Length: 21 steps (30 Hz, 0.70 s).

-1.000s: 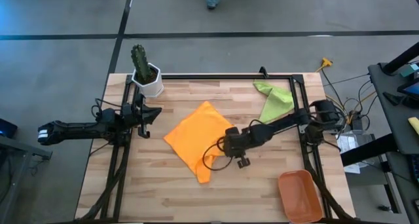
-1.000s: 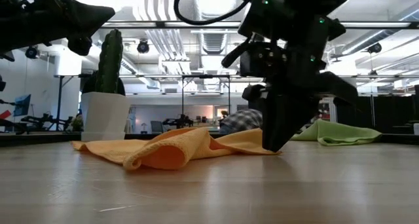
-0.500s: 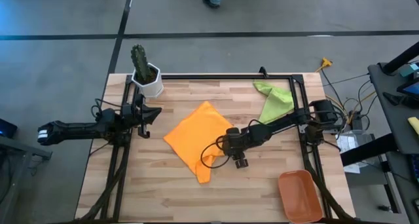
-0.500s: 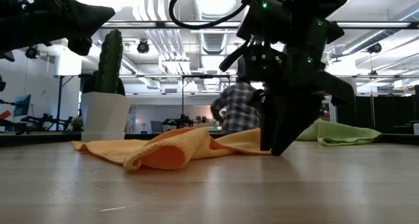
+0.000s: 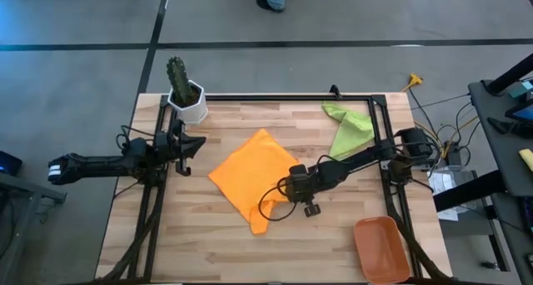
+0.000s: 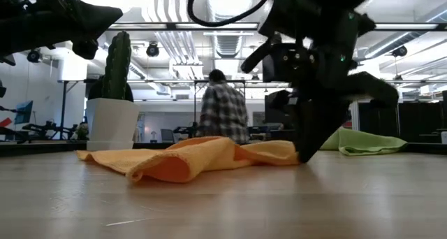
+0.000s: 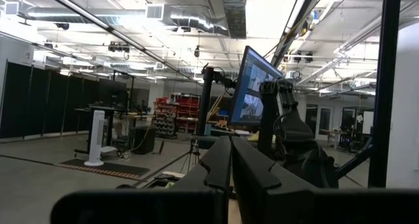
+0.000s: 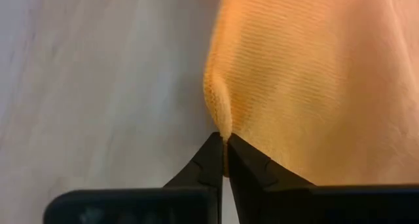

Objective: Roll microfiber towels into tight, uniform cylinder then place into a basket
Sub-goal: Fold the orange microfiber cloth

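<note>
The orange towel (image 5: 248,175) lies rumpled on the middle of the table, its near part folded over in a loose roll (image 6: 164,168). My right gripper (image 5: 285,200) stands at the towel's right side, pointing steeply down, shut on its edge. The green towel (image 5: 350,127) lies crumpled at the far right. The basket (image 5: 381,247) sits at the near right corner. My left gripper (image 5: 190,143) hovers shut above the table's left edge, near the cactus pot, touching nothing. My right gripper pinches the orange towel's right-hand edge (image 8: 221,122) between its two fingertips (image 8: 211,160). The fingers come from above, slanting steeply down. The cloth puckers into a small ridge at the fingers; the towel's other parts lie slack on the table. How many layers are held I cannot tell.
A white pot with a cactus (image 5: 186,97) stands at the far left corner. A black frame (image 5: 275,97) runs along the far edge and both sides. Bare wood (image 5: 200,243) lies between the orange towel and the near edge. A person (image 6: 223,113) stands in the room behind.
My right gripper has shifted slightly toward the table's right edge, and has just shut on the orange towel's right edge. The folded near part has stayed on the table. A person has straightened up from bending over in the room behind.
</note>
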Each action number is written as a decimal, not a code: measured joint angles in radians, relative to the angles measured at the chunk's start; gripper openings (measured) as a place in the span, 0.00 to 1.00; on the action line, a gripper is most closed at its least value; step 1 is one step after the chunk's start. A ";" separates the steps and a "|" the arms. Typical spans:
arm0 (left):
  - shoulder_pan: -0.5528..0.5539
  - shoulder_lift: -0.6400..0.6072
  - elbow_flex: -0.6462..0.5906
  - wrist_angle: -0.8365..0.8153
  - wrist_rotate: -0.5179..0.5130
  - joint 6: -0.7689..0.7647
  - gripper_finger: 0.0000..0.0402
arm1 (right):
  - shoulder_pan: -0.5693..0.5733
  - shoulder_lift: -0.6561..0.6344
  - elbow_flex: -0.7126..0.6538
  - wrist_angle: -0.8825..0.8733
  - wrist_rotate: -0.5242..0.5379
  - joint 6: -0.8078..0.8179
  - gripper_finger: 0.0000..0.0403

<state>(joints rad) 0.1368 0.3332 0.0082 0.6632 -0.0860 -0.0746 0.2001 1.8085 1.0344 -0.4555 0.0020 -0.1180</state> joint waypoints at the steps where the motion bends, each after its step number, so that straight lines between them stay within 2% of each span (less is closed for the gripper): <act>1: 0.000 0.000 0.000 0.000 0.000 0.000 0.00 | 0.004 -0.013 0.008 -0.039 0.003 0.011 0.03; 6: 0.000 0.005 0.000 0.000 0.000 0.000 0.00 | 0.030 -0.067 0.021 -0.232 -0.004 0.103 0.03; 11: 0.000 0.005 0.000 0.000 0.000 -0.001 0.00 | 0.069 -0.087 0.005 -0.274 -0.018 0.161 0.03; 21: 0.000 0.025 0.000 0.001 0.006 -0.024 0.00 | 0.134 -0.087 -0.096 -0.265 -0.286 0.310 0.03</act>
<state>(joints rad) 0.1368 0.3581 0.0082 0.6640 -0.0803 -0.0986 0.3343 1.7214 0.9383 -0.7208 -0.2840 0.1915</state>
